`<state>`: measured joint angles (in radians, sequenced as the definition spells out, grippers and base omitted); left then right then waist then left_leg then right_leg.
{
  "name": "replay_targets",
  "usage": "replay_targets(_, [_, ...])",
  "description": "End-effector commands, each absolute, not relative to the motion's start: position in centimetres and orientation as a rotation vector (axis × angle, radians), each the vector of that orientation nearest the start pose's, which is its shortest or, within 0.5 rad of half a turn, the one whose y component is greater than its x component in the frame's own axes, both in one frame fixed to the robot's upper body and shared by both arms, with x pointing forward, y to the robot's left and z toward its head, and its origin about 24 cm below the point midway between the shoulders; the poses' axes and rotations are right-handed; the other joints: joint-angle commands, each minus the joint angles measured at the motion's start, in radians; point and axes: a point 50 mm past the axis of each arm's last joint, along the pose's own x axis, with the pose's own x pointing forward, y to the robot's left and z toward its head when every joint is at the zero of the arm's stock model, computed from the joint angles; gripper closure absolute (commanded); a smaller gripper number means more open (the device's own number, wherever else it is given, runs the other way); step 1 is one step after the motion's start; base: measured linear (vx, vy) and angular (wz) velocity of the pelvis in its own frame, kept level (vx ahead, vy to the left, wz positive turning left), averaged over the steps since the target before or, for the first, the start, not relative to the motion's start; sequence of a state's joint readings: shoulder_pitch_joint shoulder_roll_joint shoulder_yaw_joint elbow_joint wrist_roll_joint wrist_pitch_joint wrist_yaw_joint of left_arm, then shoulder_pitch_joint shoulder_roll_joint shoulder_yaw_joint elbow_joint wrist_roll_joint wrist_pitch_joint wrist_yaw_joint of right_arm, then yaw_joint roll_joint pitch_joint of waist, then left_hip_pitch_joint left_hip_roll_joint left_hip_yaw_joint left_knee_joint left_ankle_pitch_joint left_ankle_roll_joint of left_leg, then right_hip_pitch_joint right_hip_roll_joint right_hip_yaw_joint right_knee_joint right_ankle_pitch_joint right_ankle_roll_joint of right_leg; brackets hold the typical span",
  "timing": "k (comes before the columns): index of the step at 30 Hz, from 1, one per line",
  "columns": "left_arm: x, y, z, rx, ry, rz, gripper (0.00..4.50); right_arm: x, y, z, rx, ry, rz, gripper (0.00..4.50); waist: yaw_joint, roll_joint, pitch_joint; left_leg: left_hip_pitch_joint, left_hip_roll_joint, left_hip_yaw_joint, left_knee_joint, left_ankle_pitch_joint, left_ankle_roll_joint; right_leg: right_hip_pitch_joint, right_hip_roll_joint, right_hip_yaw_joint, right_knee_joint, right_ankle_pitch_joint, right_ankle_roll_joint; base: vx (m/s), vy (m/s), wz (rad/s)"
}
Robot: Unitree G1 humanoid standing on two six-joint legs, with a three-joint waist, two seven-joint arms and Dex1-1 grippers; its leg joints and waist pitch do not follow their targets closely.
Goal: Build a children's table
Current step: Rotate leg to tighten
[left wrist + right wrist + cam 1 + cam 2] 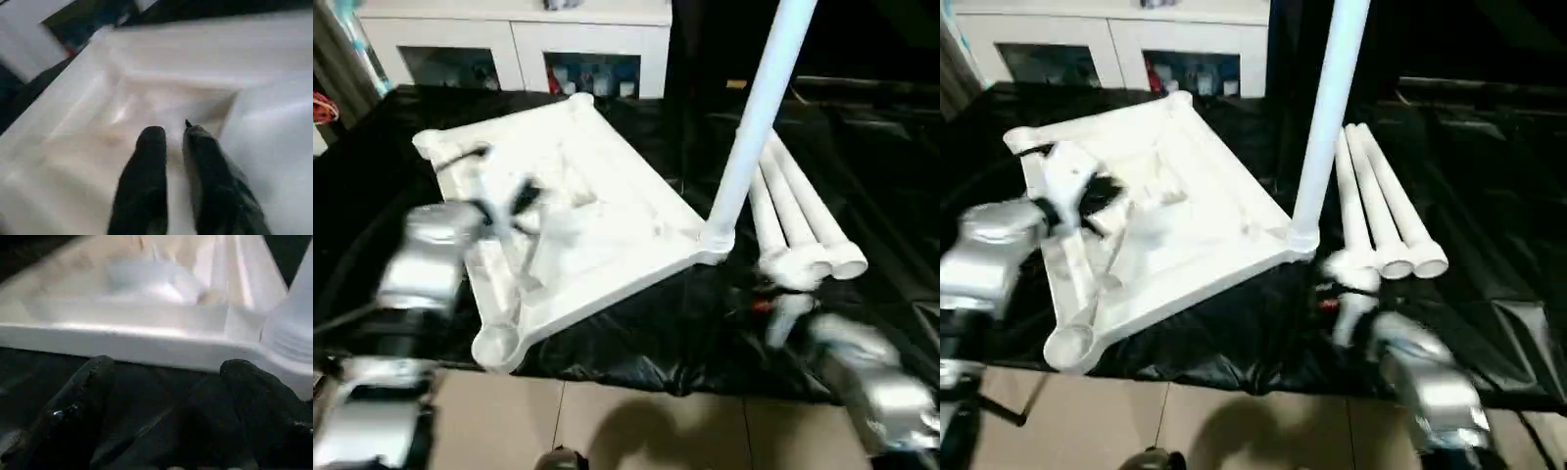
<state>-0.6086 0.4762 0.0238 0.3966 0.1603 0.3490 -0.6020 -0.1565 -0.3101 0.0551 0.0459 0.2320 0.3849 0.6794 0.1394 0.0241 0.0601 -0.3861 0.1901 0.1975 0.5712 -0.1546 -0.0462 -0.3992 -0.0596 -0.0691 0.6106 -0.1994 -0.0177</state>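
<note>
The children's table top (597, 211) lies upside down on the black sheet, ribbed side up. One white leg (756, 117) stands upright in its near right corner socket (715, 245). Three more legs (798, 220) lie side by side just right of it. My left gripper (171, 131) hovers over the underside near the left end, its black fingers (149, 147) almost together with nothing between them. My right gripper (166, 369) is low over the sheet just in front of the socket that holds the leg. It is open, its fingers (90, 387) wide apart and empty.
A white cabinet (514, 44) with glass doors stands behind the big table. The black sheet (685, 338) hangs over the near edge, with tiled floor (607, 421) below. The top's near left corner socket (499, 345) lies close to that edge.
</note>
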Motion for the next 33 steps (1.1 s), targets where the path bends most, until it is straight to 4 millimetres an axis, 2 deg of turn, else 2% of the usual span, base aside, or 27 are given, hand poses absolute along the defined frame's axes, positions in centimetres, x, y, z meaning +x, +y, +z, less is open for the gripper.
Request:
replay_targets(1, [34.9,23.1,11.5,0.532,0.334,-0.363,4.03,27.1,-15.9,3.7,-0.007,0.363,0.696,0.93,0.000,0.003,-0.069,0.027,0.047,-0.035,-0.059,-0.239,0.006,0.036,-0.089,0.052,-0.083,-0.244,-0.149,0.000,0.000,0.00])
replay_targets(2, [34.4,23.5,10.8,0.554,0.396,-0.381,4.29,27.3,-15.5,3.2,-0.008,0.404,0.693,1.09,0.000,0.003,-0.067,0.027,0.048,-0.034,-0.060,-0.241,0.005,0.035,-0.090,0.053,-0.083,-0.235,-0.149,0.000,0.000,0.00])
replay_targets(3, [34.1,23.6,10.2,0.572,0.436,-0.397,4.35,27.5,-15.3,2.9,-0.018,0.429,0.690,1.25,0.001,0.006,-0.071,0.028,0.047,-0.034,-0.059,-0.230,0.005,0.035,-0.088,0.054,-0.078,-0.204,-0.156,0.000,0.000,0.00])
replay_targets(6, [33.3,23.9,8.9,0.594,0.544,-0.443,4.40,28.1,-14.9,2.4,-0.025,0.475,0.676,1.38,0.008,0.011,-0.075,0.028,0.048,-0.033,-0.055,-0.199,0.004,0.036,-0.088,0.054,-0.070,-0.124,-0.169,0.000,0.000,0.00])
replay_targets(7, [33.1,23.9,8.5,0.603,0.572,-0.457,4.45,28.4,-14.7,2.4,-0.029,0.481,0.670,1.42,0.008,0.011,-0.075,0.023,0.046,-0.033,-0.055,-0.191,0.004,0.039,-0.088,0.054,-0.066,-0.102,-0.176,0.000,0.000,0.00])
replay_targets(8, [33.0,24.0,8.1,0.614,0.599,-0.469,4.49,28.6,-14.6,2.4,-0.031,0.485,0.661,1.55,0.010,0.016,-0.075,0.024,0.047,-0.034,-0.055,-0.199,-0.002,0.039,-0.090,0.054,-0.067,-0.099,-0.179,0.000,0.000,0.00])
replay_targets(10, [32.7,24.1,7.6,0.641,0.646,-0.498,4.50,29.2,-14.5,2.4,-0.035,0.488,0.642,1.79,0.006,0.011,-0.073,0.023,0.044,-0.035,-0.058,-0.217,-0.008,0.043,-0.091,0.053,-0.069,-0.123,-0.177,0.000,0.000,0.00])
replay_targets(12, [32.5,24.4,7.3,0.668,0.685,-0.516,4.50,29.9,-14.3,2.4,-0.039,0.480,0.620,1.81,0.004,0.014,-0.073,0.025,0.044,-0.035,-0.058,-0.224,-0.013,0.042,-0.092,0.054,-0.070,-0.137,-0.176,0.000,0.000,0.00])
replay_targets(15, [32.3,24.5,7.1,0.703,0.738,-0.563,4.50,30.7,-14.0,2.5,-0.037,0.470,0.605,2.25,0.003,0.014,-0.075,0.026,0.044,-0.035,-0.057,-0.217,-0.018,0.043,-0.091,0.055,-0.068,-0.131,-0.173,0.000,0.000,0.00])
replay_targets(16, [32.2,24.5,7.1,0.710,0.747,-0.571,4.50,30.8,-14.0,2.5,-0.038,0.472,0.603,2.25,0.005,0.018,-0.077,0.027,0.045,-0.035,-0.056,-0.215,-0.019,0.043,-0.093,0.055,-0.066,-0.123,-0.174,0.000,0.000,0.00])
replay_targets(18, [32.2,24.6,7.5,0.730,0.754,-0.581,4.50,31.3,-13.8,2.4,-0.056,0.475,0.595,2.31,0.000,0.017,-0.078,0.025,0.044,-0.036,-0.056,-0.201,-0.019,0.045,-0.091,0.053,-0.062,-0.097,-0.184,0.000,0.000,0.00])
replay_targets(19, [32.2,24.6,7.5,0.730,0.754,-0.581,4.50,31.3,-13.8,2.4,-0.056,0.475,0.595,2.57,-0.001,0.016,-0.078,0.025,0.043,-0.034,-0.055,-0.199,-0.018,0.045,-0.090,0.053,-0.061,-0.089,-0.187,0.000,0.000,0.00])
replay_targets(21, [33.0,25.0,8.7,0.743,0.699,-0.511,4.50,31.7,-13.5,2.5,-0.060,0.468,0.596,2.64,-0.003,0.022,-0.078,0.024,0.041,-0.032,-0.052,-0.209,-0.017,0.044,-0.090,0.053,-0.063,-0.098,-0.191,0.000,0.000,0.00])
replay_targets(25, [33.9,25.8,10.8,0.726,0.628,-0.410,4.50,32.0,-13.4,2.5,-0.061,0.463,0.598,2.98,-0.003,0.023,-0.078,0.026,0.042,-0.035,-0.053,-0.231,-0.023,0.045,-0.090,0.053,-0.067,-0.146,-0.176,0.000,0.000,0.00])
replay_targets(28, [33.8,26.1,11.2,0.724,0.627,-0.403,4.50,32.0,-13.4,2.4,-0.059,0.462,0.601,3.10,-0.004,0.023,-0.079,0.027,0.043,-0.035,-0.053,-0.230,-0.023,0.042,-0.088,0.052,-0.064,-0.131,-0.181,0.000,0.000,0.00])
replay_targets(29, [33.8,26.2,11.3,0.722,0.629,-0.398,4.50,32.0,-13.3,2.4,-0.060,0.462,0.604,3.27,-0.003,0.024,-0.079,0.027,0.043,-0.035,-0.053,-0.233,-0.023,0.042,-0.088,0.053,-0.064,-0.128,-0.184,0.000,0.000,0.00])
replay_targets(33, [33.6,26.4,11.0,0.720,0.655,-0.407,4.50,32.0,-13.3,2.2,-0.063,0.462,0.609,3.54,-0.002,0.024,-0.078,0.025,0.042,-0.035,-0.053,-0.232,-0.021,0.043,-0.089,0.052,-0.065,-0.134,-0.184,0.000,0.000,0.00])
